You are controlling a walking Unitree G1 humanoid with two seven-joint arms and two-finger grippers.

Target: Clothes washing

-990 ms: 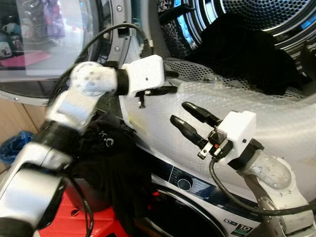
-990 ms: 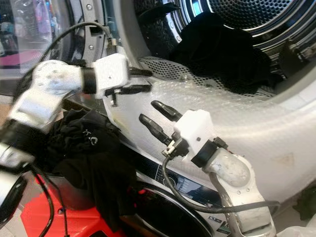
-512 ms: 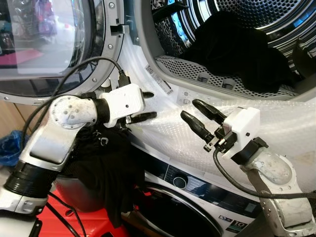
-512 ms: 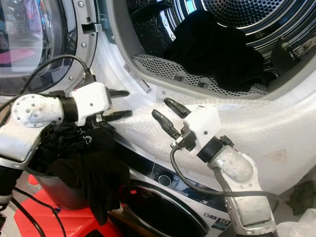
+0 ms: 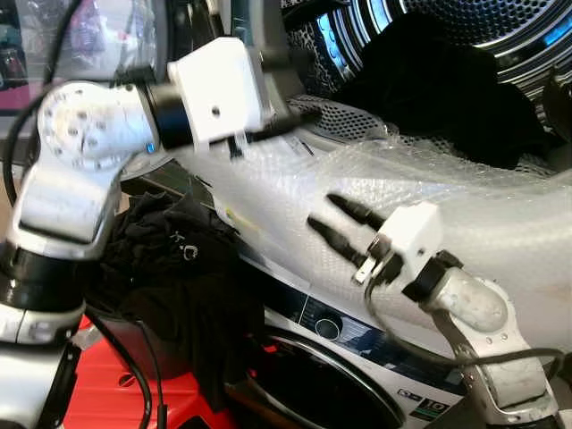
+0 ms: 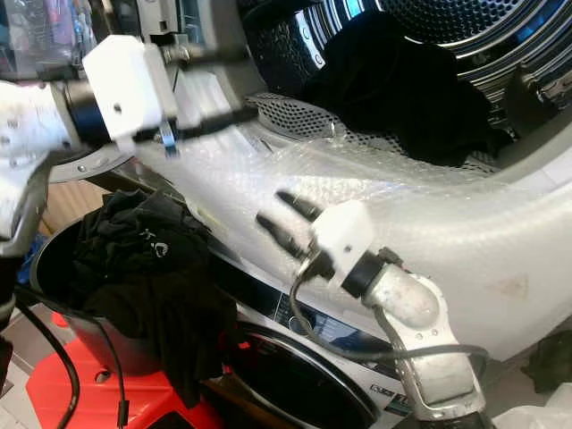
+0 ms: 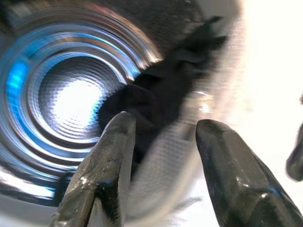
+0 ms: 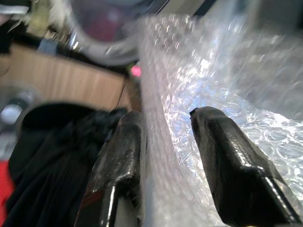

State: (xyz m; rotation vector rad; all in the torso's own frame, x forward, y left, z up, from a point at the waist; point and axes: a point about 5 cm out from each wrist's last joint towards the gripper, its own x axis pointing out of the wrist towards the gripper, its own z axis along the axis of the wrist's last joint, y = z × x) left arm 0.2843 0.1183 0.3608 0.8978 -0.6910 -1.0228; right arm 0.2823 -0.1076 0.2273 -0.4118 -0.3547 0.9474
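Note:
Black clothes (image 5: pixel 429 80) lie inside the upper machine's steel drum (image 7: pixel 61 99), near its mouth. More black clothes (image 5: pixel 179 268) are heaped in a dark basket (image 6: pixel 63 304) at the lower left. My left gripper (image 5: pixel 304 116) is raised at the left edge of the drum's opening, open and empty, pointing in at the garment (image 7: pixel 161 94). My right gripper (image 5: pixel 323 213) is lower, in front of the bubble wrap (image 5: pixel 465 206) that covers the machine's front rim. It is open with nothing between its fingers (image 8: pixel 227 156).
The open round door (image 5: pixel 80 36) stands at the upper left. A second machine with a dark round door (image 5: pixel 331 384) sits below. The basket rests on a red stand (image 6: pixel 80 393). Cables hang from both arms.
My left arm has risen slightly near the drum's opening. The right gripper has dropped slightly to the left. Both remain open.

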